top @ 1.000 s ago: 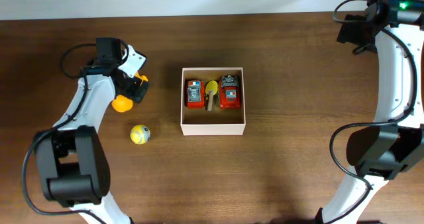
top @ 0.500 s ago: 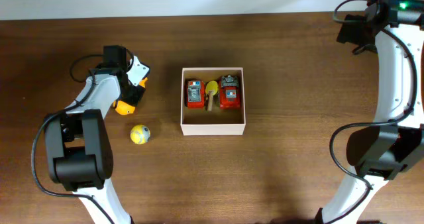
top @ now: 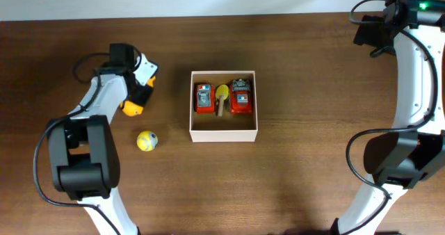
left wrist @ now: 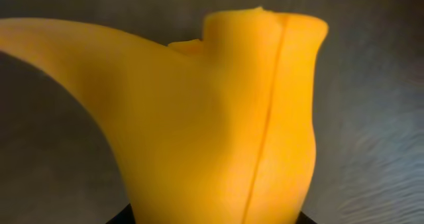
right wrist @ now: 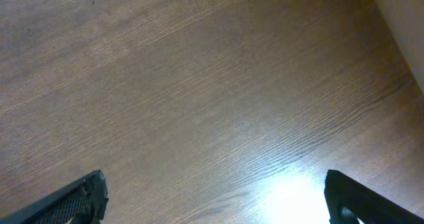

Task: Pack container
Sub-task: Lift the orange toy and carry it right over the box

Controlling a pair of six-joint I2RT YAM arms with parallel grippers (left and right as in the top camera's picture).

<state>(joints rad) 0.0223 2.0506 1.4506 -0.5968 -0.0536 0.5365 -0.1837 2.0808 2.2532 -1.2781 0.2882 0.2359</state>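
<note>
On brown bench (top: 313,89), clamps orange toy (top: 130,109) in left tool (top: 139,96) for packing into container (top: 224,133); holds right tool (right wrist: 215,201) wide, empty.

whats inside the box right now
Two red toys lie side by side in the box, with a small yellow-topped piece between them. The near strip of floor is bare. Anything under the toys is covered.

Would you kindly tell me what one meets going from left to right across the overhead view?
Orange toy → first red toy → yellow-headed stick → second red toy → right arm.
</note>
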